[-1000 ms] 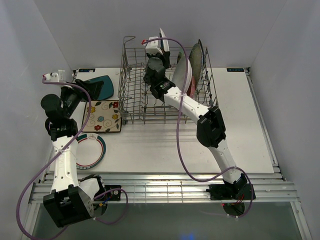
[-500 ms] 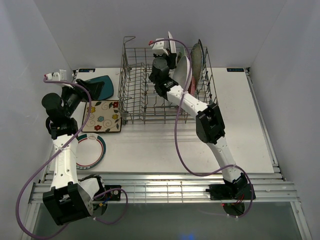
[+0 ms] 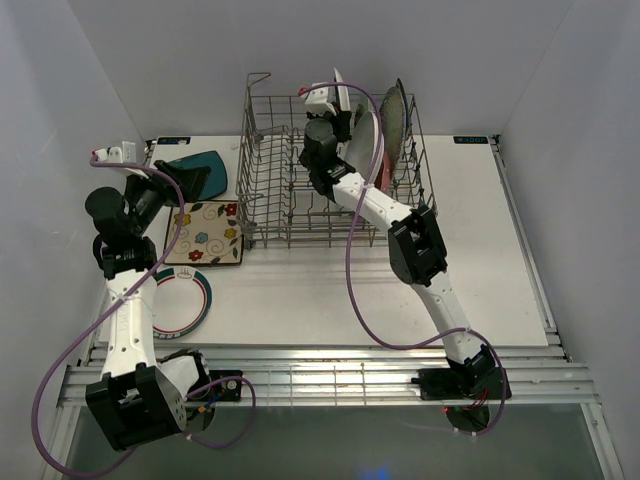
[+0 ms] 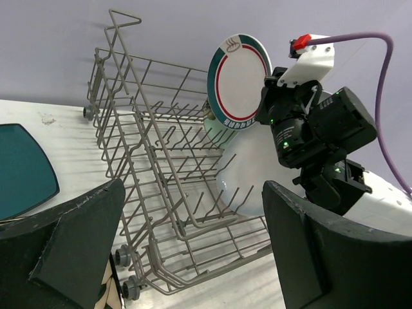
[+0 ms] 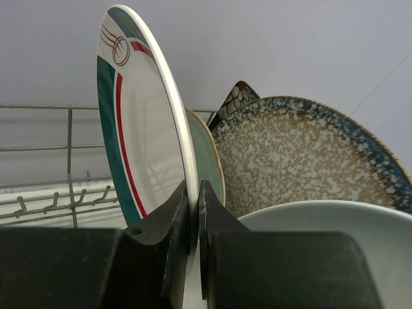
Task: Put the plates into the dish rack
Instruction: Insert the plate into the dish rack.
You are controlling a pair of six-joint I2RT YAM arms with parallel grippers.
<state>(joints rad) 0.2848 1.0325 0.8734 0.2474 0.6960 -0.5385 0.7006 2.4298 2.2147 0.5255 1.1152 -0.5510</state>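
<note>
Right jaws grip the rimmed plate [image 5: 138, 129] edgewise above the rack [image 3: 262, 170]; left jaws gape.

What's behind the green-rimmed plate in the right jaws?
Behind the green-rimmed plate: a mint green plate, then a speckled plate, a dark patterned corner between. Lower parts hidden by jaws and a white plate.

white worktop [image 3: 480, 260]: grey wire dish rack [image 3: 262, 190] at back centre; left of it, back to front: teal square plate [image 3: 215, 165], floral square plate [image 3: 205, 235] just beside the rack's corner, rimmed round plate [image 3: 185, 305]
</note>
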